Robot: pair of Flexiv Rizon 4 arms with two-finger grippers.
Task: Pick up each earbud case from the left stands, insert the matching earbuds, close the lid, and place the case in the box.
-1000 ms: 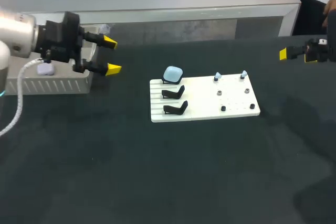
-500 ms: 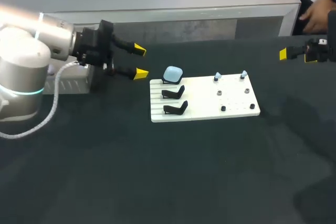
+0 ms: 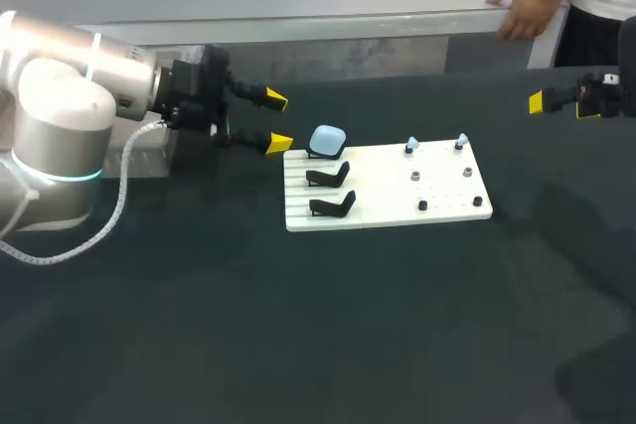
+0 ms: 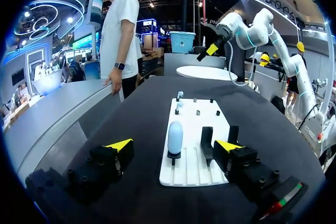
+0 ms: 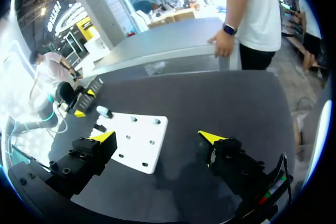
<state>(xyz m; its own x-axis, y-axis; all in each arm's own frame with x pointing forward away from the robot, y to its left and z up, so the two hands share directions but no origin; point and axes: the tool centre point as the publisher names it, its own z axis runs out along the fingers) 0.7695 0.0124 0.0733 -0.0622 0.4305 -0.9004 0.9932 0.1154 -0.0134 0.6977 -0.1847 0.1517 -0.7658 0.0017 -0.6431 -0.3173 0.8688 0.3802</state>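
**Yellow-tipped left gripper (image 3: 277,121) faces the earbud case (image 3: 327,140)**

Its jaws stand wide open, just off the white board's (image 3: 447,208) left edge. The case sits upright on the far-left corner stand (image 4: 172,156), dead ahead, narrow side toward the gap. The right gripper (image 5: 157,136), also wide, is well apart.

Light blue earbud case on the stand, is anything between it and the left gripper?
Nothing visible does. The left gripper is open, and the light blue case sits ahead of it on the white board, with a clear gap between.
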